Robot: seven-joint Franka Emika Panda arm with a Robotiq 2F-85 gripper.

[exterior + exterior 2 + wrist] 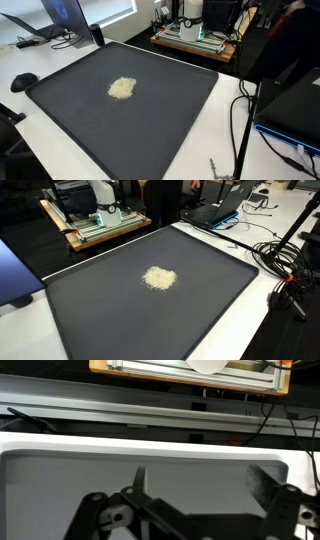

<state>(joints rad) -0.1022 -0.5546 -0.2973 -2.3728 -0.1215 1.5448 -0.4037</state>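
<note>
The gripper (200, 485) is seen only in the wrist view, low in the frame. Its jaws are spread as wide as they go and nothing is held between them. Below and beyond it the dark mat (60, 480) is seen, with its far rim and a strip of white table (30, 445) behind.

A small pale pile (121, 88) is shown in both exterior views, lying on the mat (60, 95) a little off its middle and well apart from every edge. At this size it cannot be told whether it is crumbs, grains or a scrap of cloth; loose material is the likelier reading. In the wrist view the pile is not caught, so how near the gripper stands to it cannot be told.

Nothing is judged to have been done to the pile: it is gathered in one heap (159, 278), no part of it is scattered over the mat (100, 310), and it is touched by nothing. All handling of it is therefore judged to be left.

Around the mat, a laptop (225, 205), a tangle of cables (285, 255) and a wooden bench (100, 225) with equipment are seen.
</note>
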